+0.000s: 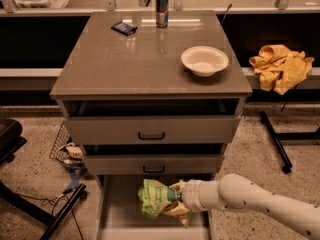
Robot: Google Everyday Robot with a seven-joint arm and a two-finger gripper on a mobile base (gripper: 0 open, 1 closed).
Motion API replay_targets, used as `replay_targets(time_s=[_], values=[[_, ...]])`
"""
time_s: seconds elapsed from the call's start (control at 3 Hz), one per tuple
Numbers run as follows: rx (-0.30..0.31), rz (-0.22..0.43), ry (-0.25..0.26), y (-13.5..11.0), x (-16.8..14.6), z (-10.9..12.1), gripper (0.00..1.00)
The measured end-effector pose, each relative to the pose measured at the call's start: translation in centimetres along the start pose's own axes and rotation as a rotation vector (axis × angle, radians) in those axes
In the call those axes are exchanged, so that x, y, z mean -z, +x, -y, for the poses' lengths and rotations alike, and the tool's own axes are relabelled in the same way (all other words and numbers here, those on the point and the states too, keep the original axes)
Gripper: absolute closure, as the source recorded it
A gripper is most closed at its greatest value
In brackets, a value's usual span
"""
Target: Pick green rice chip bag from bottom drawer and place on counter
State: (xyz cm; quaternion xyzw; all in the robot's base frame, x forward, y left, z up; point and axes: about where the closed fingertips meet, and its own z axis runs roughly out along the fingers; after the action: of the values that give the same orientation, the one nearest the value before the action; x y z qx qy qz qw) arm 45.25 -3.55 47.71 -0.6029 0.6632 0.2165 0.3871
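The green rice chip bag [155, 198] is a crumpled light-green foil bag held above the floor of the open bottom drawer [120, 214]. My gripper [172, 203] is shut on the bag's right side, with the white arm reaching in from the lower right. The bag hangs just below the front of the middle drawer [152, 164]. The counter [130, 59] is the glossy grey-beige top of the cabinet, above and behind the gripper.
On the counter stand a white bowl [204, 60], a can [162, 2] and a small dark packet [123, 28]. A yellow cloth [280, 66] lies on a ledge at the right. The two upper drawers stand slightly open. Cables and clutter [70, 156] lie on the floor at the left.
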Motion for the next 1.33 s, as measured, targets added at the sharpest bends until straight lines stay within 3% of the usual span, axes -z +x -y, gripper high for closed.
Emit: replay_targets(time_s=[0.33, 0.67, 1.0, 1.33], values=[[-0.011, 0.008, 0.012, -2.7, 2.1, 0.3, 1.00], [-0.043, 0.044, 0.050, -11.1, 8.8, 1.6, 1.00], [-0.044, 0.082, 0.080, -16.4, 13.0, 3.4, 1.00], [-0.022, 0.089, 0.143, -24.4, 16.5, 7.7, 1.00]])
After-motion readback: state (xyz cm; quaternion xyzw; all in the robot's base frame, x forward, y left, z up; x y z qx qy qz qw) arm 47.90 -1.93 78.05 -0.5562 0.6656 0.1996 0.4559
